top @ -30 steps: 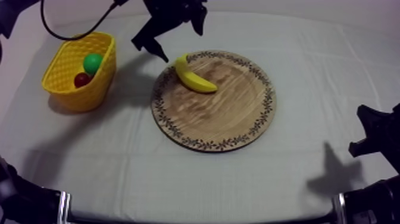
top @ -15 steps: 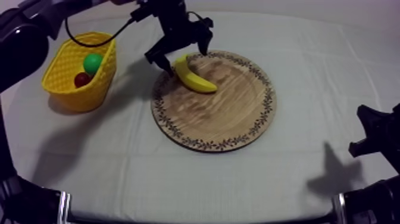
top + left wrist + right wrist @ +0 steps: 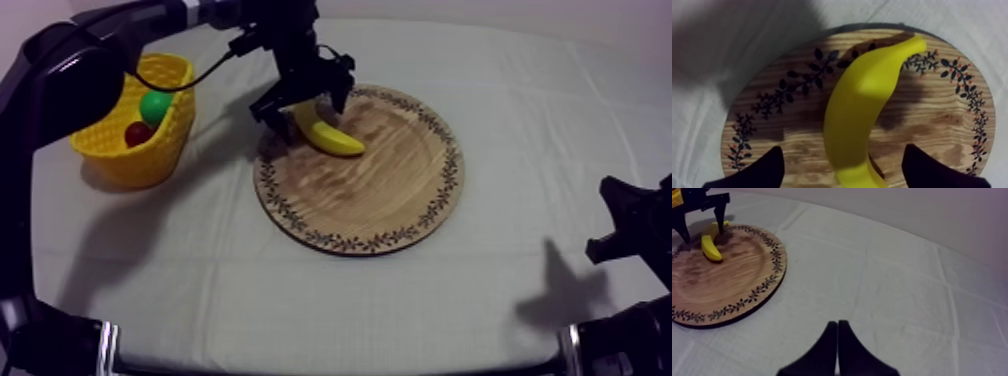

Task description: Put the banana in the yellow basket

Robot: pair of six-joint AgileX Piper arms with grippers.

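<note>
Your left end effector [image 3: 305,108] is over the far left part of the round wooden board with a patterned rim [image 3: 370,190], its two black fingers [image 3: 754,172] spread apart and set one on each side of the yellow toy banana [image 3: 867,105]. In the left wrist view bare wood shows between each finger and the fruit, so neither one touches it. The banana lies flat on the board near its far left rim, one end close to the leaf pattern and the rest curving in toward the middle. The board rests on the grey-white cloth [image 3: 500,60] of the bench, about at its centre. Just beyond the board's left side, apart from it, stands the yellow basket [image 3: 110,150], holding a round green toy fruit [image 3: 154,105] and a small red fruit [image 3: 138,133] side by side. Your right end effector [image 3: 837,323] sits low at the right of the bench, well apart from the board, with its fingers pressed together in a narrow wedge and nothing between them.
</note>
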